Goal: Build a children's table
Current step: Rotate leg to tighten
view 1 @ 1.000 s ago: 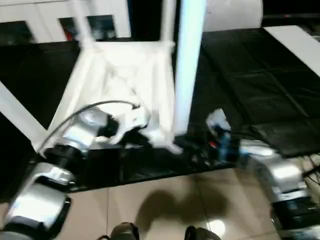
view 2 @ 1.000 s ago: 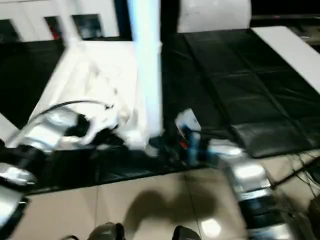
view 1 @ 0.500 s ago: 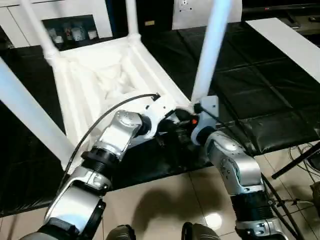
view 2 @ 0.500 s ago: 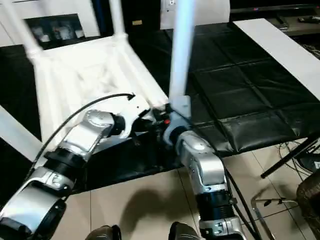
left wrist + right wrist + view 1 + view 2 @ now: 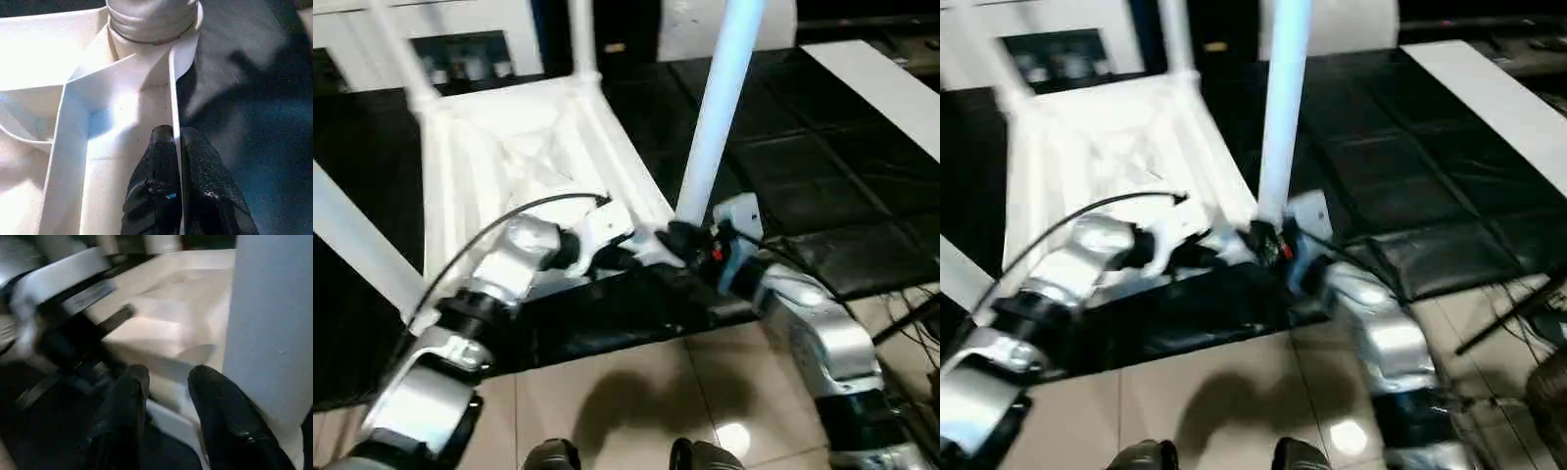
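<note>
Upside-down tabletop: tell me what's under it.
The tabletop lies ribs-up on a black padded mat, with legs rising from its corner sockets. Whatever is directly beneath it is covered.

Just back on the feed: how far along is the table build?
Done: the tabletop lies upside down with four legs standing in its corner sockets. In hand: the left gripper pinches the rim by the near corner; the right gripper, fingers apart, sits at that leg's base. Left: flipping it upright.
</note>
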